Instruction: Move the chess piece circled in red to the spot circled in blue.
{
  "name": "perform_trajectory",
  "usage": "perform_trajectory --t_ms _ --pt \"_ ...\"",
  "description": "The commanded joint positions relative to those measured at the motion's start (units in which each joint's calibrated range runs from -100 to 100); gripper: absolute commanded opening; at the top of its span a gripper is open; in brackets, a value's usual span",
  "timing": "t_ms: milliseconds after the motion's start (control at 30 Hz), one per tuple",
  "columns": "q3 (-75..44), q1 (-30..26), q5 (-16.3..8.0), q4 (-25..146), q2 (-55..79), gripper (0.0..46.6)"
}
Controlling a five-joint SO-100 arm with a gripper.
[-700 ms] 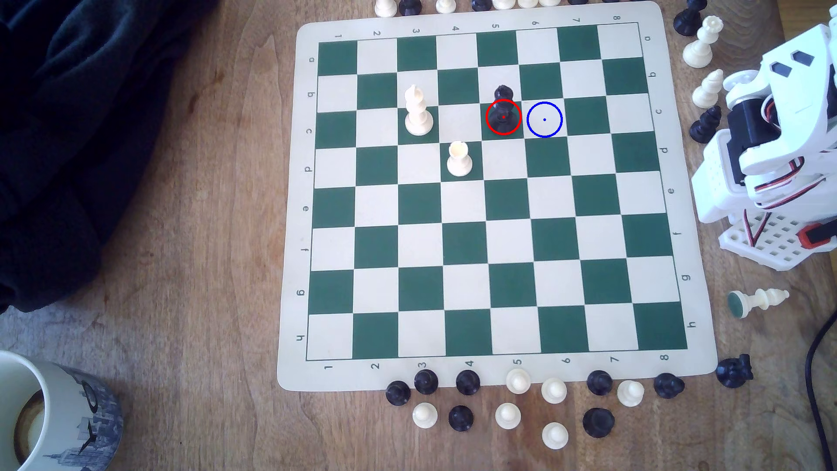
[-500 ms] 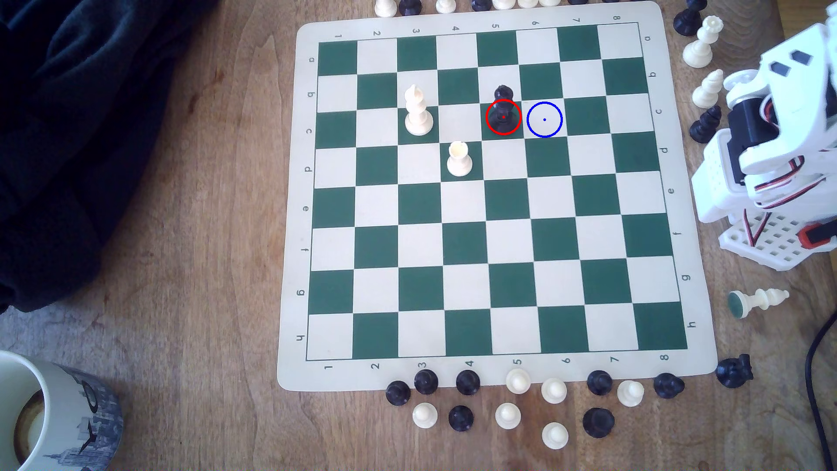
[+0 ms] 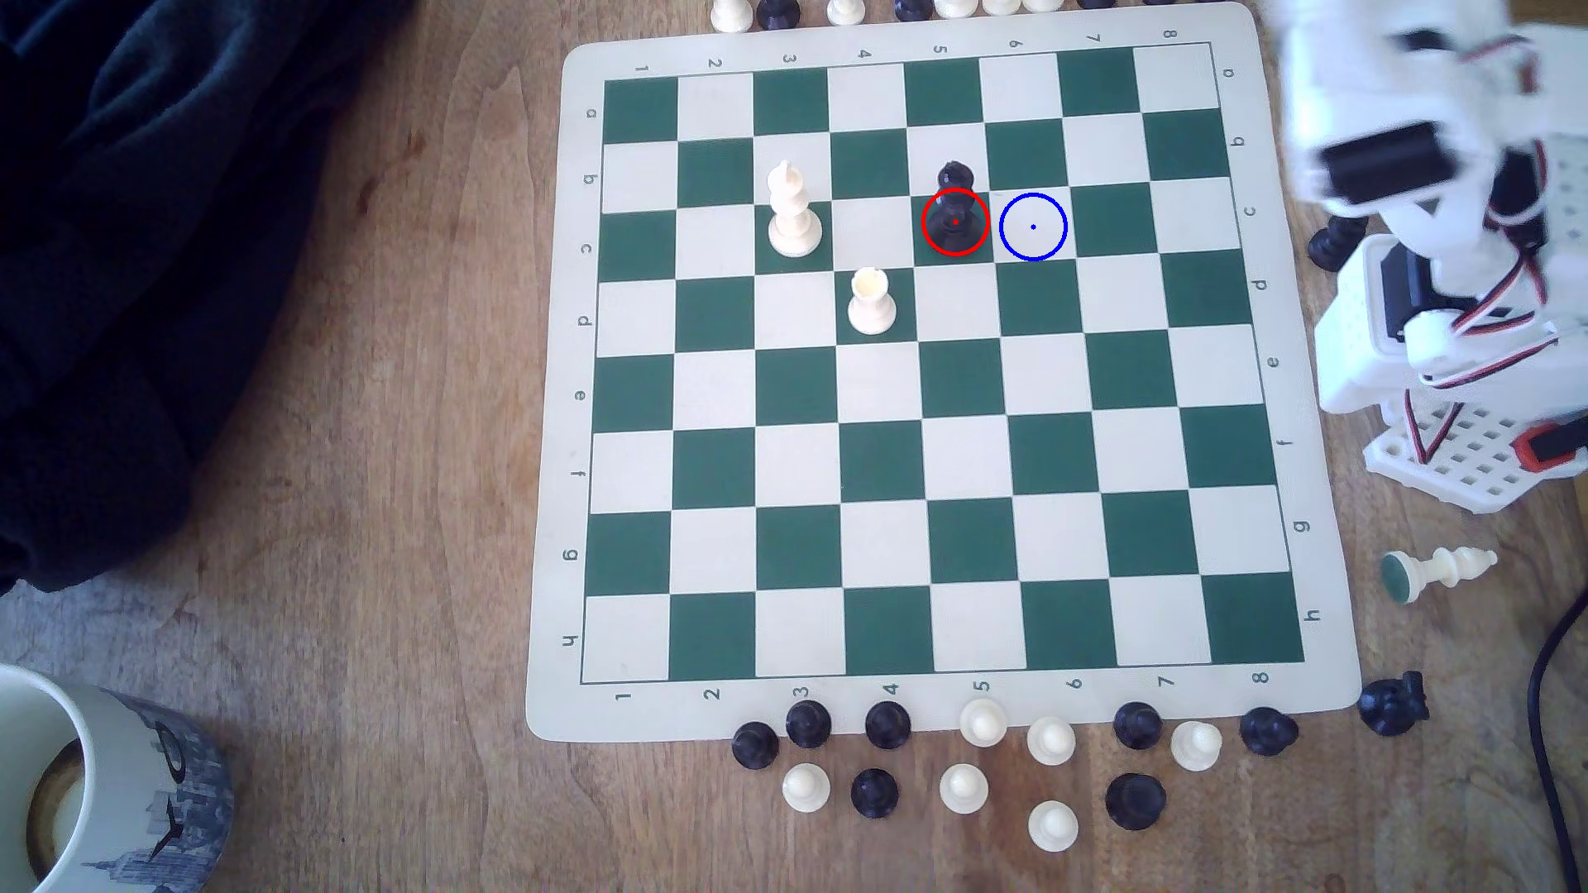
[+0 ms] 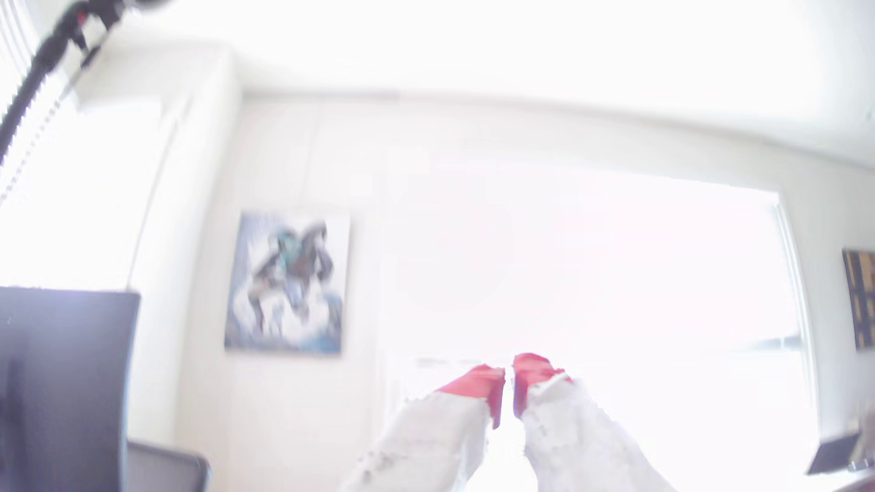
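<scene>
The chess piece (image 3: 955, 210), tall, glossy and black, stands on a green square inside the red circle. Just to the exterior view's right of it, the spot (image 3: 1033, 227) is a cream square ringed in blue with nothing on it. My white arm (image 3: 1409, 163) is a motion-blurred shape off the board's right edge, far from both. In the wrist view my gripper (image 4: 509, 373) points at a bright room wall and window. Its red-tipped fingers (image 4: 478, 383) are shut with only a sliver between them and hold nothing.
Two cream pieces (image 3: 792, 210) (image 3: 871, 302) stand on the board (image 3: 550, 429) to the left of the black one. Loose pawns (image 3: 962, 786) crowd the board's near edge. A cream piece (image 3: 1439, 571) lies toppled at the right. A mug (image 3: 103, 781) and dark cloth (image 3: 129, 258) sit left.
The arm has swung up toward the top of the exterior view and is now blurred by motion. No piece on the board has moved.
</scene>
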Motion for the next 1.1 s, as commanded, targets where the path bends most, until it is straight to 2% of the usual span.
perform_trajectory --t_ms 0,100,267,333,500,567,600,733,867,1067 --pt "-13.10 5.09 -0.20 20.56 4.13 0.2" --pt "-19.90 6.89 -0.68 32.60 10.41 0.2" --pt "-22.35 9.86 -0.98 43.24 12.62 0.2" --pt "-27.15 9.62 -2.15 50.29 18.65 0.2" --pt "-34.04 9.15 -1.95 57.17 26.12 0.2" --pt "-37.13 9.15 -2.44 60.36 29.94 0.2" --pt "-41.39 10.09 -3.86 63.80 34.18 0.2" --pt "-41.57 11.03 -3.96 64.54 35.97 0.2" --pt "-42.84 13.30 -4.84 66.42 43.61 0.2" --pt "-49.46 15.57 -6.94 68.63 55.92 7.2"
